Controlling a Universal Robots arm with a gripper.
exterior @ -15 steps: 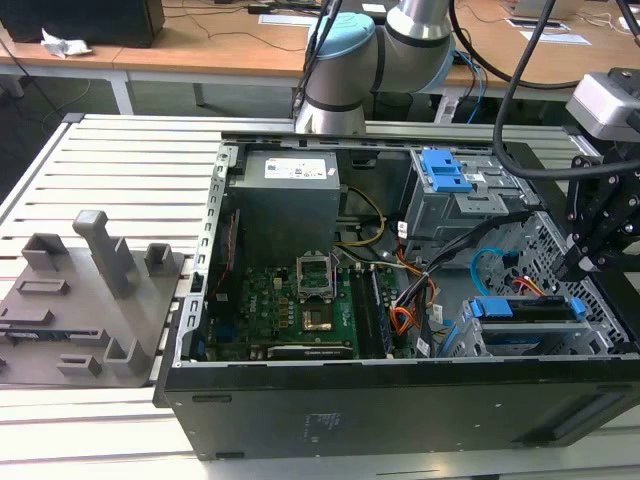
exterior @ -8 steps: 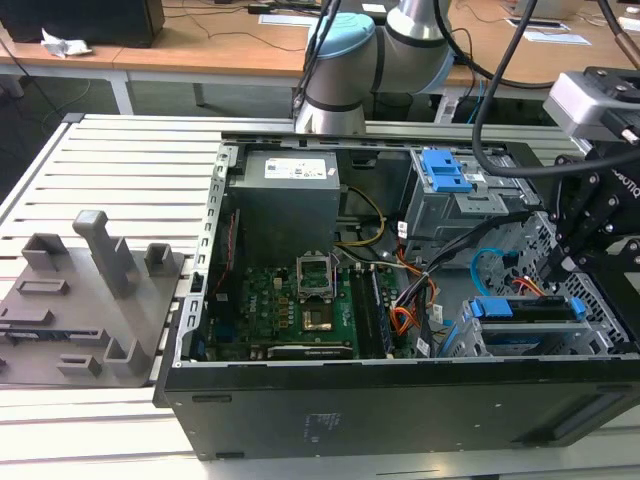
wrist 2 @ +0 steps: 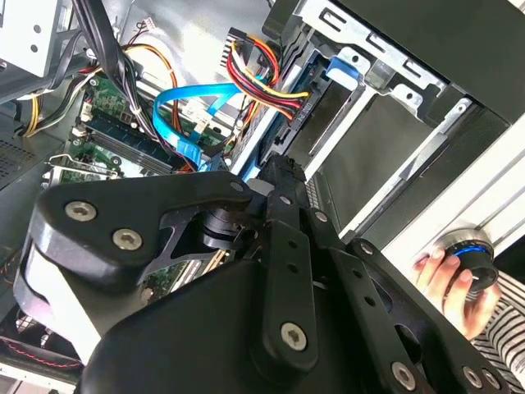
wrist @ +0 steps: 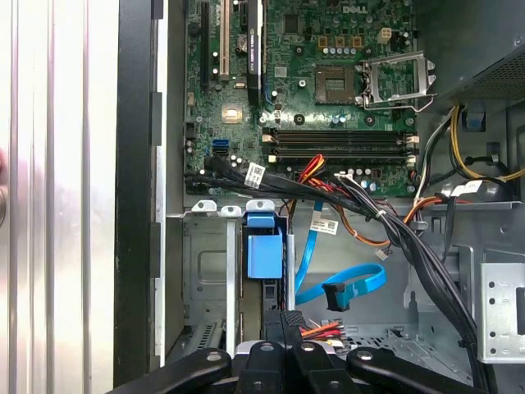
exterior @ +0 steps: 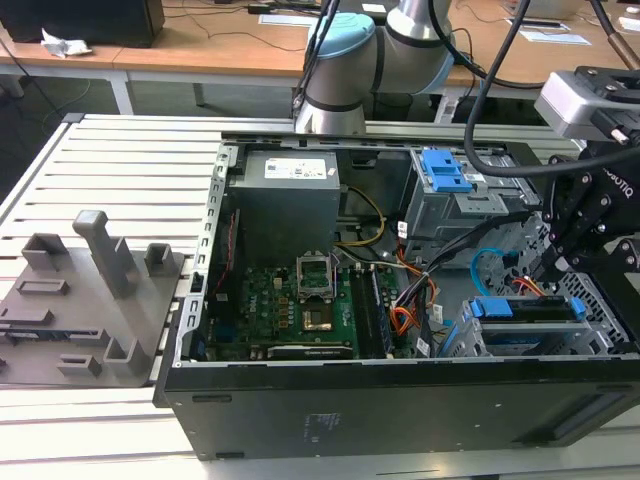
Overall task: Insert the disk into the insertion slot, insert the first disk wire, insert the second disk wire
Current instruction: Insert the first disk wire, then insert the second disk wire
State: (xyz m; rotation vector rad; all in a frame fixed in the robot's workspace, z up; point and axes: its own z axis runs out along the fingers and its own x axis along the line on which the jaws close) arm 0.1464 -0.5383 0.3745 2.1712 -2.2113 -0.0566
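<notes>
Claw: the claw point(exterior: 550, 272) hangs at the right of the exterior view, over the lower right corner of the open computer case point(exterior: 300, 405). Its tips look pressed together with nothing between them, beside the first disk wire point(exterior: 529, 287), though the pinch itself is dark and hard to read.
Disk: the disk point(exterior: 525, 308) sits inside the insertion slot point(exterior: 603, 318) in the frame's lower right, directly under the claw.
Key relation: the wire's orange and red strands lie between the claw tips and the disk's blue carrier bar, very near it. The bar's long axis runs across the frame, left to right.
Hidden: the disk's socket is covered by the claw, and I cannot tell whether the connector touches it.
Nearby: the light blue cable point(exterior: 487, 265) loops just left of the claw.
Person: in the second wrist view a hand point(wrist 2: 439, 275) rests at a knob outside the case.
</notes>
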